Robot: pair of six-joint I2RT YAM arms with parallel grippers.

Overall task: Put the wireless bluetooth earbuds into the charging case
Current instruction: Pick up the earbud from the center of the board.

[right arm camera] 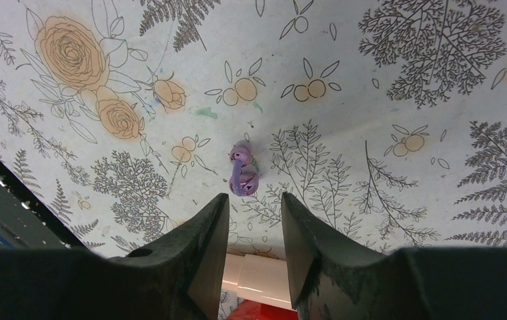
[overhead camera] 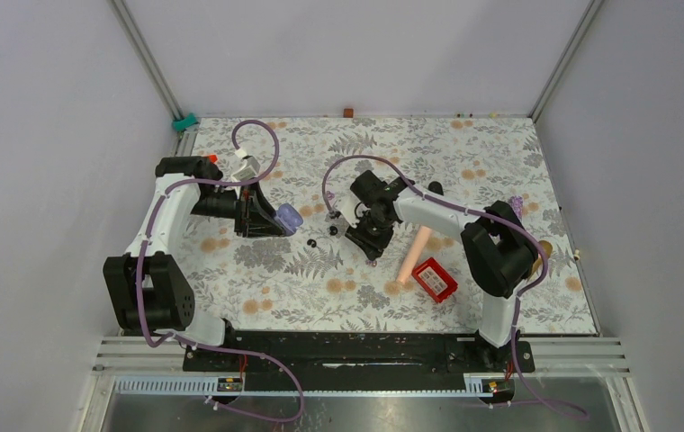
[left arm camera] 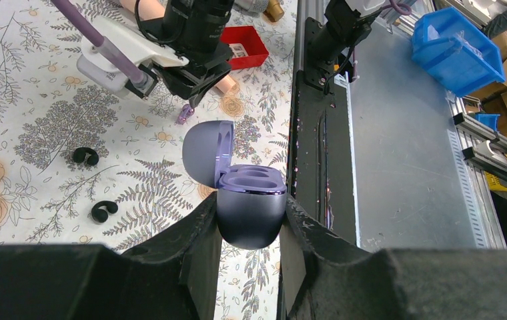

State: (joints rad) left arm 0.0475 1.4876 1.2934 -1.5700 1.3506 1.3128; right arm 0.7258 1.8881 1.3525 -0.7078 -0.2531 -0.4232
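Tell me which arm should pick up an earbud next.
Right. The right gripper is free, jaws apart, just beside the purple earbud; the left gripper is busy holding the open case.

A: Where is the charging case?
B: In the left gripper.
A: And the earbuds?
B: On the table, right of it. Further right, a bin sits just beside a tube.

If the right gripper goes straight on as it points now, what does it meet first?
Probably the small purple earbud, lying on the table in line with the gap between its fingers; depth is unclear.
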